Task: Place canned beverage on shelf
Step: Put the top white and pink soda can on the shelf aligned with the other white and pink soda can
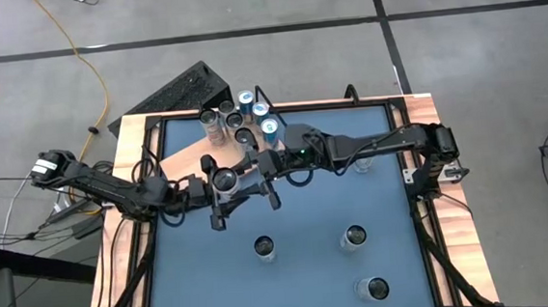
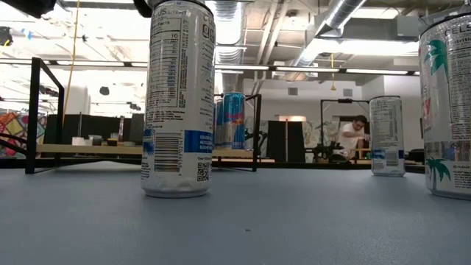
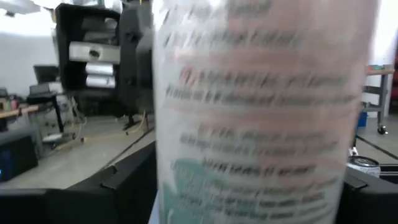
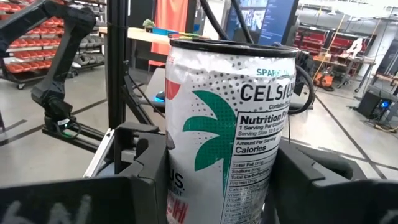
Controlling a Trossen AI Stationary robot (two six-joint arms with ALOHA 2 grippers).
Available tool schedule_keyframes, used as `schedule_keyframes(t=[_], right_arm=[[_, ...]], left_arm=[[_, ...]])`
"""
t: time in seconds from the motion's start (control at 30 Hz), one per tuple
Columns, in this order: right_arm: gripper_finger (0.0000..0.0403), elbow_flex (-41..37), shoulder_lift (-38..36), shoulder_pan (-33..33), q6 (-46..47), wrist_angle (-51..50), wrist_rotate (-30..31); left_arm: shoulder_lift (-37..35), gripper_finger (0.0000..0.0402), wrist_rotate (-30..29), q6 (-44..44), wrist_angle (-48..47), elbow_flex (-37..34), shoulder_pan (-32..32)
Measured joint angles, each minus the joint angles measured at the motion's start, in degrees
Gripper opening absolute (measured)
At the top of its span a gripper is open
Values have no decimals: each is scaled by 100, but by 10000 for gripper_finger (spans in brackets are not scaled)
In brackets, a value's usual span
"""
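Several cans (image 1: 237, 117) stand on the shelf (image 1: 185, 152); both grippers, left (image 1: 226, 191) and right (image 1: 256, 166), bracket one can (image 1: 225, 181) mid-handover, grip unclear; four wait.

We see two dark, jointed arms from above: the left arm (image 1: 112, 189) carries a white label near its shoulder and black cables looping along its links, while the right arm (image 1: 380, 146) shows a small green light by its wrist. Each ends in blocky matte-black fingers (image 4: 134, 168) with squared edges.
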Motion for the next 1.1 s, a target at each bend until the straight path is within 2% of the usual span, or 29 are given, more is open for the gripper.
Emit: schedule_keyframes(t=[0.17, 0.27, 0.47, 0.57, 0.73, 0.9, 1.0, 1.1], right_arm=[[192, 0, 0, -4, 5, -36, 0], [191, 0, 0, -4, 4, -53, 2], [193, 1, 0, -68, 1, -442, 52], [192, 4, -4, -114, -2, -685, 51], [193, 4, -4, -162, -60, -1159, -38], [193, 4, -9, -172, -131, -1722, -24], [193, 4, -9, -177, -193, -1914, 39], [193, 7, -11, -177, -252, -1970, 260]], left_arm=[[-13, 331, -270, -297, -396, 1, 0], [-193, 340, -284, -511, -922, 3, -20], [-909, 342, -500, -1511, -2595, 2, -138], [-1315, 342, -526, -2247, -3909, 252, -155], [-1523, 342, -439, -3304, -6549, 1153, -144], [-1264, 340, -38, -4094, -9099, 2701, -150], [-963, 339, -60, -4210, -9962, 3607, -150], [-599, 339, -83, -3842, -10219, 4358, -150]])
